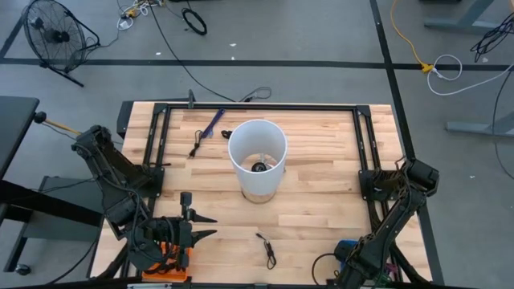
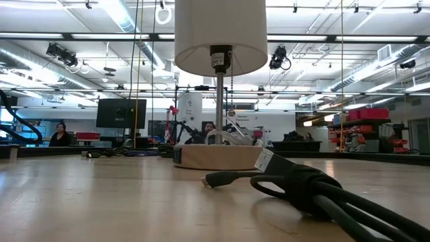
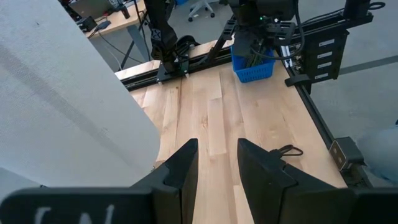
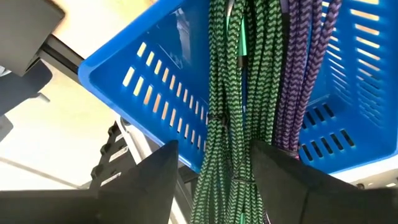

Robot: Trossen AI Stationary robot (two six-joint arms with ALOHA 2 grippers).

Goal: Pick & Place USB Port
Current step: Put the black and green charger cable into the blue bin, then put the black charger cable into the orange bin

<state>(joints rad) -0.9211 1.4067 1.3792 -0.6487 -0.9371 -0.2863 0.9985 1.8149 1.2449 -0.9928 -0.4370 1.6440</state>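
Observation:
A black USB cable (image 1: 267, 250) lies coiled on the wooden table near its front edge; the low view shows it close up (image 2: 302, 188), its plug (image 2: 218, 179) tilted up off the wood. My left gripper (image 1: 209, 225) hovers open at the front left, beside the lamp, with nothing between its fingers (image 3: 217, 155). At the front right, my right gripper (image 4: 214, 149) is open and points down into a blue basket (image 4: 155, 93). A bundle of green braided cables (image 4: 233, 93) runs between its fingers, with purple ones (image 4: 305, 93) beside it. My right gripper comes down from above into the blue basket, and the green braided cables (image 4: 221, 168) pass lengthwise between its two open fingers. Whether either finger touches them, I cannot tell.
A lamp with a white shade (image 1: 257, 152) stands mid-table on a round wooden base (image 2: 218, 156). A blue-and-black cable (image 1: 210, 127) lies at the far left. A black frame rail (image 1: 257, 107) borders the table. The wood between lamp and front edge is bare around the black cable.

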